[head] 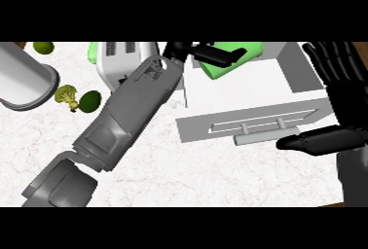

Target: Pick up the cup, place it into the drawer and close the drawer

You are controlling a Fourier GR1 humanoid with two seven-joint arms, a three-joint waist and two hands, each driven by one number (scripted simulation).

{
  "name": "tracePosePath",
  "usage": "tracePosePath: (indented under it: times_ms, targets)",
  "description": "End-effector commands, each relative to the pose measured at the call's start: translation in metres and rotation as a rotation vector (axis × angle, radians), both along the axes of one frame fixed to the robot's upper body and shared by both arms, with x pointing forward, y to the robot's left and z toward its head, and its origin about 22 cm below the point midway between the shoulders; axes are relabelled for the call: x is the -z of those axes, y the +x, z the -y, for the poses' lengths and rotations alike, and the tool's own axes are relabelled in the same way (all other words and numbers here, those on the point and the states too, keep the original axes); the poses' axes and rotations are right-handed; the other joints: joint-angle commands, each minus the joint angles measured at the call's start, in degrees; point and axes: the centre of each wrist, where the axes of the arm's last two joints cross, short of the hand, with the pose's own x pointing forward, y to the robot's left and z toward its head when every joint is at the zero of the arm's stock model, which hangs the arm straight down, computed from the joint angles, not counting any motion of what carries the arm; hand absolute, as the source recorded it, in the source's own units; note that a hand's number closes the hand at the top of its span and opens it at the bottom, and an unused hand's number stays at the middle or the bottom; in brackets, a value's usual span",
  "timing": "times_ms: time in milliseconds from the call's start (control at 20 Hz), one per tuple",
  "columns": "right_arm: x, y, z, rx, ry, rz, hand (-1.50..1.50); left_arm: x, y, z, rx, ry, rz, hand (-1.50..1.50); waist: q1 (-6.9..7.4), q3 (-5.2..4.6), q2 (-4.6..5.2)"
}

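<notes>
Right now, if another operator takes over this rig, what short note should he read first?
Left hand: curled round the green cup, holding it over the open drawer.
Right hand: open, fingers straight, at the view's right edge beside the drawer front, thumb near the handle.
Done: cup picked up and brought to the drawer.
Left: release the cup inside, pull the left arm out, push the drawer shut.
</notes>
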Motion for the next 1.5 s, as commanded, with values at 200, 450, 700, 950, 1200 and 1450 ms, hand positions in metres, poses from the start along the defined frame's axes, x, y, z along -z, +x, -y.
tracePosePath:
  times_ms: [200,450,700,950,1200,1450]
  targets:
    - [-0.006,0.013,-0.017,-0.057,-0.014,0.019,-1.5,0.022,-0.005,-0.004,0.039,0.032,-0.033,-1.5,-2.83,-0.04,1.09]
    - [-0.005,0.002,-0.034,-0.294,0.016,-0.003,-1.5,0.026,-0.007,-0.008,0.024,-0.159,-0.031,-1.5,-4.14,-0.11,0.5]
    - [0.0,0.002,-0.062,-0.547,-0.038,-0.038,1.5,0.004,-0.007,0.0,0.086,-0.33,0.061,-1.5,-3.19,-0.17,0.45]
    - [0.008,-0.004,-0.045,-0.596,-0.375,-0.184,1.5,0.014,-0.007,-0.005,0.007,-0.395,0.093,-1.5,-0.29,-0.19,-0.41]
    - [0.023,-0.01,-0.036,-0.487,-0.58,-0.255,-1.5,0.016,-0.007,-0.005,-0.01,-0.403,0.106,-1.5,3.1,-0.1,-0.98]
    - [0.055,-0.021,-0.042,-0.35,-0.752,-0.222,-1.5,0.011,-0.008,-0.003,-0.029,-0.452,0.094,-1.5,5.97,-0.05,-1.62]
